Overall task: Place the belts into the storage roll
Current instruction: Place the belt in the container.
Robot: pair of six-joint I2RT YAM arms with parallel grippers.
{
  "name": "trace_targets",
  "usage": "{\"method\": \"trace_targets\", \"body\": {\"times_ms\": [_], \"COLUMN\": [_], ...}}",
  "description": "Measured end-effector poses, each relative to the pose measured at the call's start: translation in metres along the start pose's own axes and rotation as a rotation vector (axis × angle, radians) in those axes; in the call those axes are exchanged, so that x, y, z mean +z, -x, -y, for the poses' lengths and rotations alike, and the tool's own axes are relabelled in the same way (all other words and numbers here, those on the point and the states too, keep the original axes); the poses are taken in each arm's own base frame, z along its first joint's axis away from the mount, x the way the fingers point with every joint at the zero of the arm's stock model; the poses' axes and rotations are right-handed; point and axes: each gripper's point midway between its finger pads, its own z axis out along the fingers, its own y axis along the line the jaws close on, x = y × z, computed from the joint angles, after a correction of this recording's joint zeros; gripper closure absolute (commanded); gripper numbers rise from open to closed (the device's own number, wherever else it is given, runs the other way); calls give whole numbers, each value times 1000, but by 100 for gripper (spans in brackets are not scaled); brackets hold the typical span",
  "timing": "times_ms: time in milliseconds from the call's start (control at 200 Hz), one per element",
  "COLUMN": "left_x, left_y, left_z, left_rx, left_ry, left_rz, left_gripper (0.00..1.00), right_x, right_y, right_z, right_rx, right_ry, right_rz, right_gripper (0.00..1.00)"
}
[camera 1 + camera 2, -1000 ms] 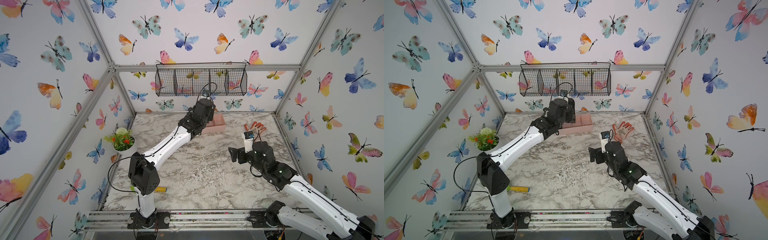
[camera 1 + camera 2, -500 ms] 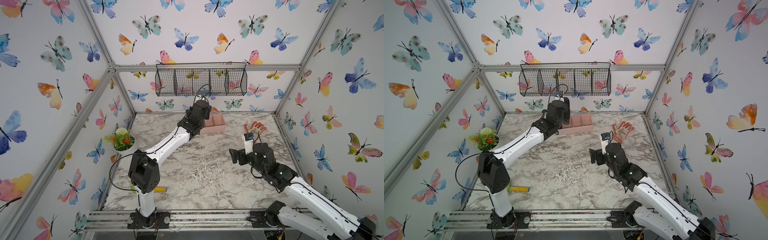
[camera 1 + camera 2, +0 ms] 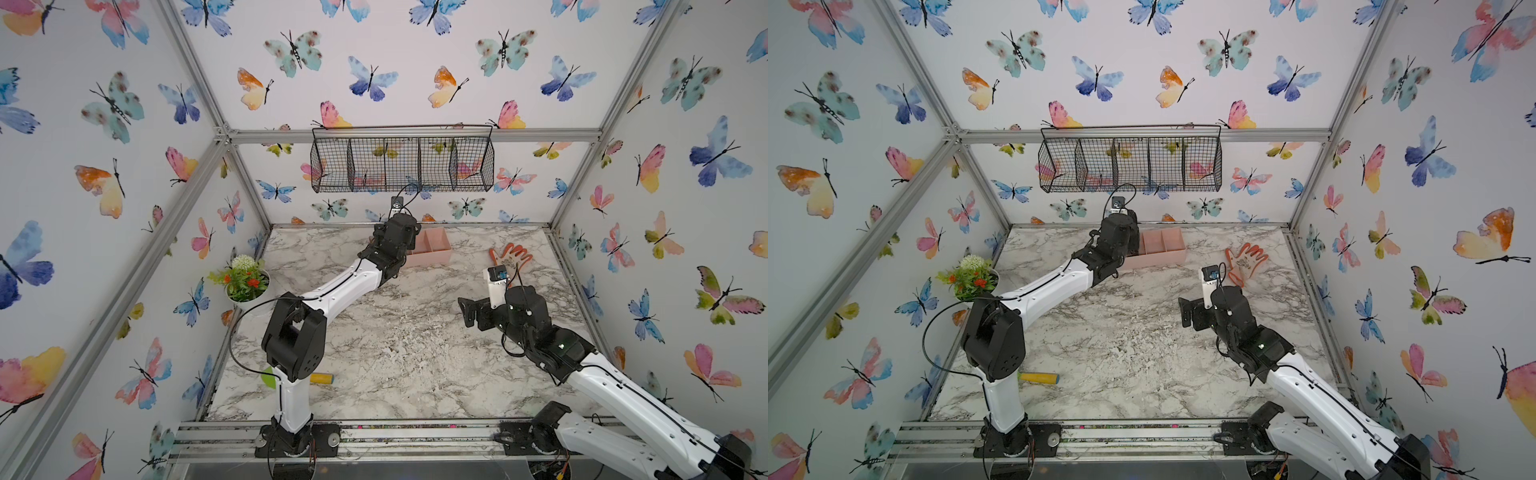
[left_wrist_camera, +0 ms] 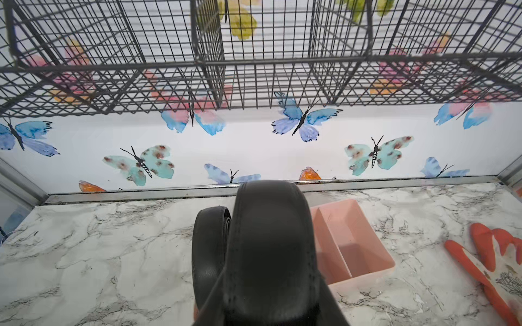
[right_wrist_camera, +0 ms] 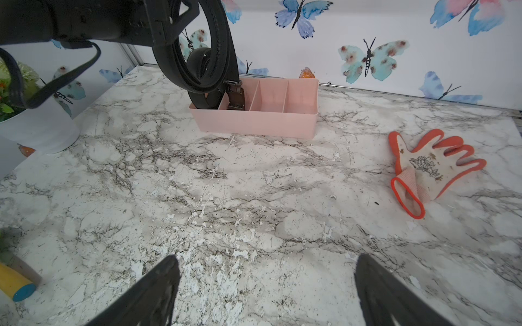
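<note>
Currently, item by item.

Left gripper (image 5: 169, 34): mine, raised over the far part of the table (image 5: 226, 197), jaws narrowed onto a coiled black belt (image 5: 223, 42). The coil hangs from it in several loops. I cannot tell whether one strap or two make them up.

Belt, lowest loop: dips into the leftmost compartment of the storage roll (image 5: 254, 121).

Buckle (image 5: 236, 96): dark, hanging upright in the second compartment from the left.

Storage roll: pale pink, four compartments, standing at the far middle of the table, near the back wall. In both top views my left wrist covers its left end.

Right gripper (image 5: 267, 262): mine, jaws spread wide, gripping nothing, hovering over bare marble right of centre, well apart from the roll.

Glove (image 5: 423, 166): orange and white, lying flat to the right of the roll, apart from it.

Flower pot (image 3: 245, 282): white, at the left edge.

Yellow tool (image 3: 322, 378): near left, beside my left arm's base.

Wire basket (image 3: 403, 162): black, on the back wall above the roll.
</note>
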Motion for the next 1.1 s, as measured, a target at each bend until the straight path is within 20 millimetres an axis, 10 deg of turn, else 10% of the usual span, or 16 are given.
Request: {"method": "trace_targets", "body": {"times_ms": [1101], "left_x": [62], "left_y": [-56], "left_z": [-7], "left_rx": [-55], "left_ry": [53], "left_rz": [-64], "left_gripper": [96], "right_x": [6], "right_y": [-10], "right_z": [1], "right_rx": [-7], "right_ry": [-10], "right_rz": [-30], "right_gripper": [1]}}
